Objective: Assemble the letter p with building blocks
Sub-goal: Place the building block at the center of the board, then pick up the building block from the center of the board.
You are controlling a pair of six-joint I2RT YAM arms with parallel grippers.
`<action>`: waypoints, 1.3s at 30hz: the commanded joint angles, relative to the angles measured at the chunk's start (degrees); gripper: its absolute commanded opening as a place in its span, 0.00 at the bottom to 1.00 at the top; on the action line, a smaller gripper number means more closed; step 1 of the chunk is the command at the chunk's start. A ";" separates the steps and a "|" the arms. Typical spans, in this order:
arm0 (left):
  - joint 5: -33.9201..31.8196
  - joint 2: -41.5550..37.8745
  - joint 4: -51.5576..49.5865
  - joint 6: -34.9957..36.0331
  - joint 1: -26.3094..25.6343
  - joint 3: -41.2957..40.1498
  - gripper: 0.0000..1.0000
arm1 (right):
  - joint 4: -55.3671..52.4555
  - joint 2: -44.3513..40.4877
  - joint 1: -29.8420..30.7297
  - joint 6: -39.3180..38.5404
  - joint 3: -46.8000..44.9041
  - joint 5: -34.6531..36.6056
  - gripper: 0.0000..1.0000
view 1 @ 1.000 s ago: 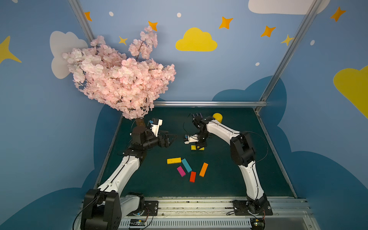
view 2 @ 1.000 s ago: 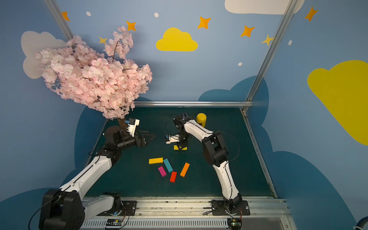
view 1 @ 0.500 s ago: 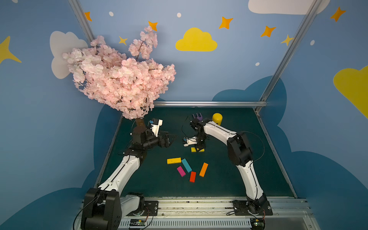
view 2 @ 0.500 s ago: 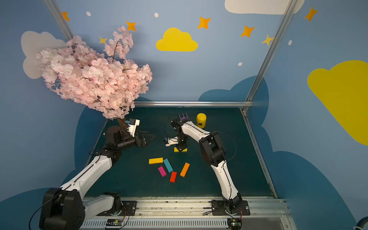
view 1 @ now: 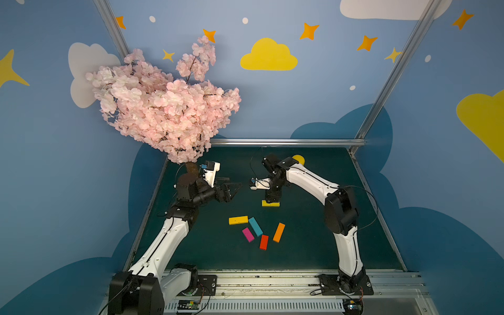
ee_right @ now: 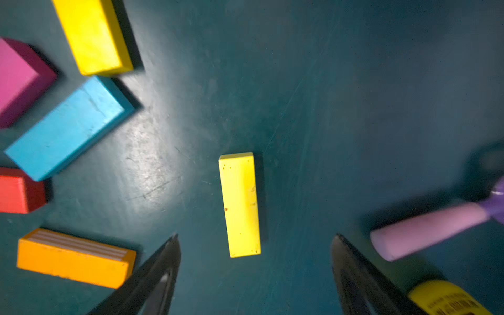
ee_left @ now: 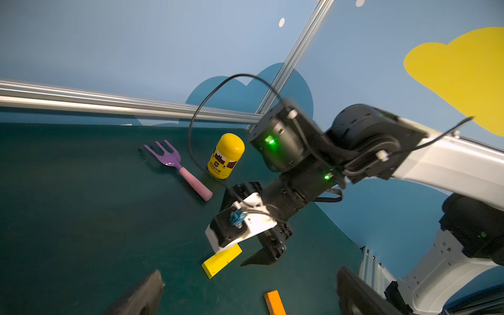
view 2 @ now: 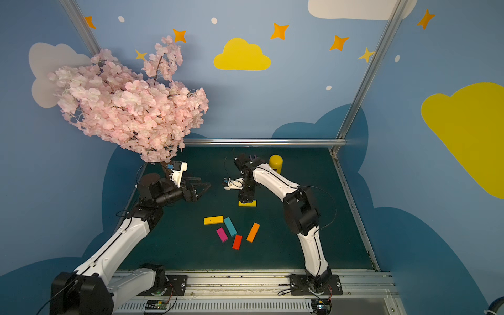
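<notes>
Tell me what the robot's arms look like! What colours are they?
The left arm and right arm have smooth white shells and chunky black joints. The left gripper and right gripper are black, each with two pointed fingers. Thin black cables loop alongside, and little green lights glow.

Readable text: none.
Yellow rounded plastic canister (ee_left: pixel 225 155): brown-and-white band with a small square emblem and a row of tiny characters, too small to read.
Canister in right wrist view (ee_right: pixel 447 300): dark lettering, blurred, illegible.
</notes>
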 commanded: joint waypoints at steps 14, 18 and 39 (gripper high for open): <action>-3.69 -0.18 -2.21 -1.59 0.24 3.15 1.00 | 14.85 -20.35 1.29 55.58 -18.87 18.87 0.89; -3.29 0.13 -1.32 -2.54 0.02 2.53 1.00 | 18.06 -24.29 0.02 63.27 -30.44 10.11 0.89; -2.60 3.62 -0.01 -1.15 -3.01 1.26 1.00 | 14.99 -27.92 13.06 93.61 -46.78 5.48 0.61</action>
